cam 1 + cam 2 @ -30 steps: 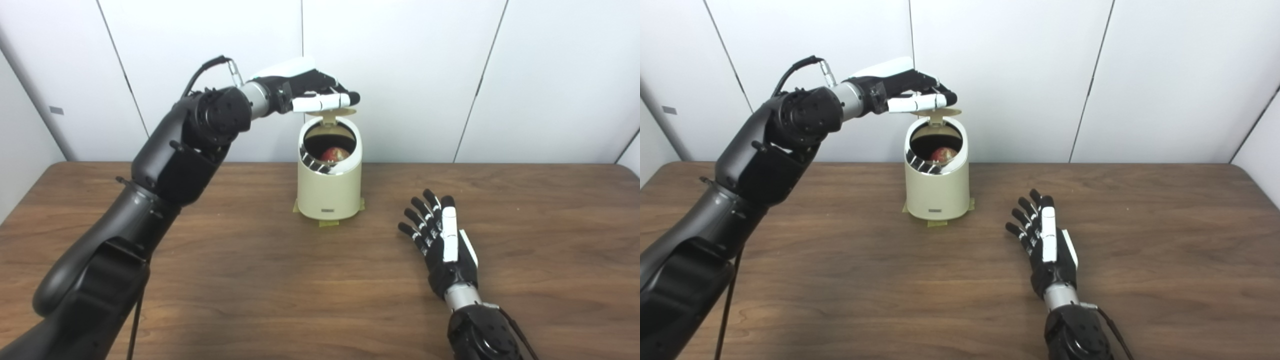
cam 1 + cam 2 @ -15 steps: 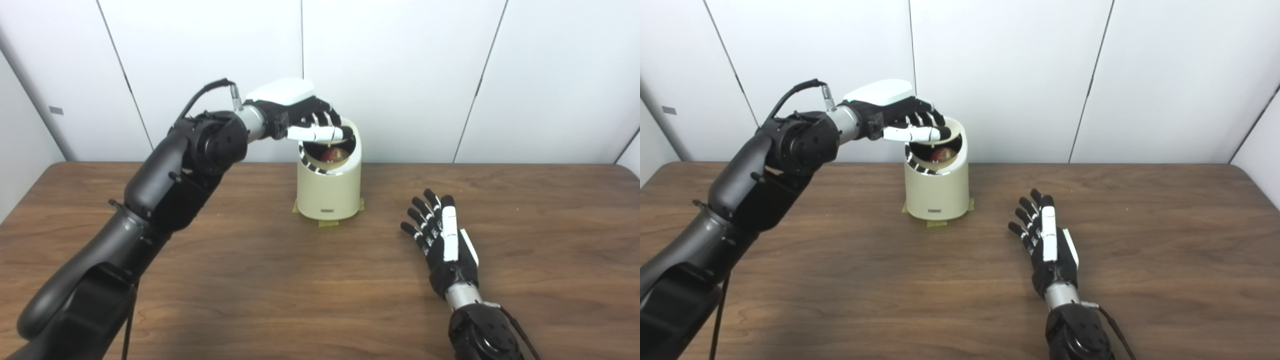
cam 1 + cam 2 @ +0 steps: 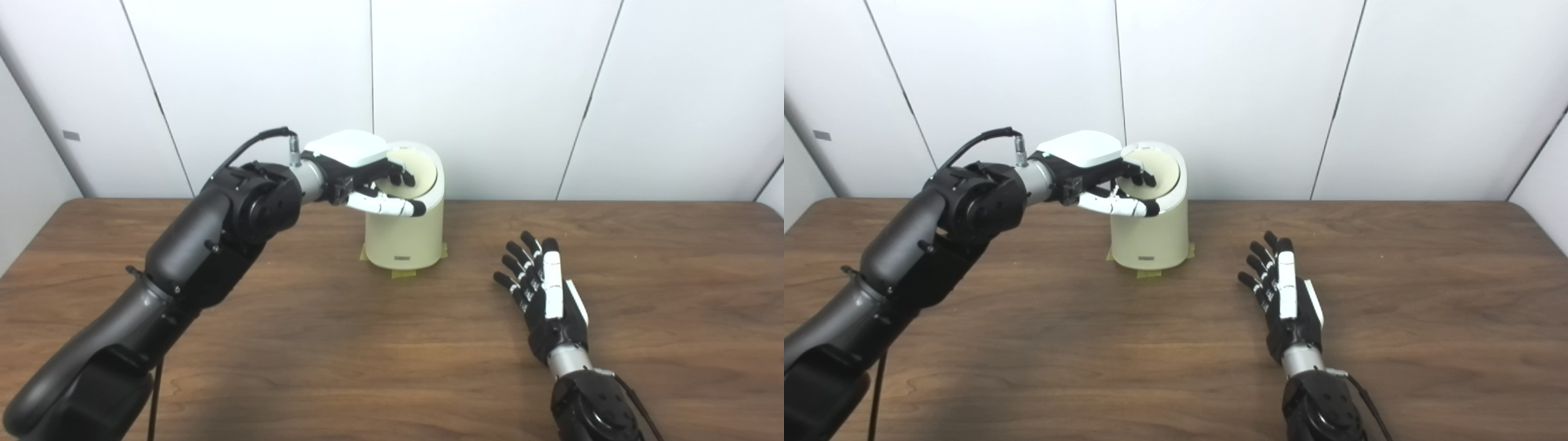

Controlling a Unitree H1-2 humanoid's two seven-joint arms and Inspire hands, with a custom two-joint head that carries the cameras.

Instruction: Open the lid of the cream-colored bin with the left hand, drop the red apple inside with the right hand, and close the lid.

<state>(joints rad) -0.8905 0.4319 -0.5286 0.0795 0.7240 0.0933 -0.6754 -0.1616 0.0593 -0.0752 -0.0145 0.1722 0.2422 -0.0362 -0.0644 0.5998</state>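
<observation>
The left hand (image 3: 361, 174) reaches in from the left side, its fingers loosely spread and laid flat on the round cream lid (image 3: 421, 174) — holding nothing, only resting on top. The lid lies shut on the cream-coloured cylindrical plastic bin (image 3: 404, 229), which stands upright on patches of yellowish tape (image 3: 404, 272) near the middle of the far edge of the brown wooden table (image 3: 343, 343). The red apple is not visible. Right of the bin and nearer the front edge, the right hand (image 3: 548, 297) hovers above the wood — fingers fanned apart, empty.
</observation>
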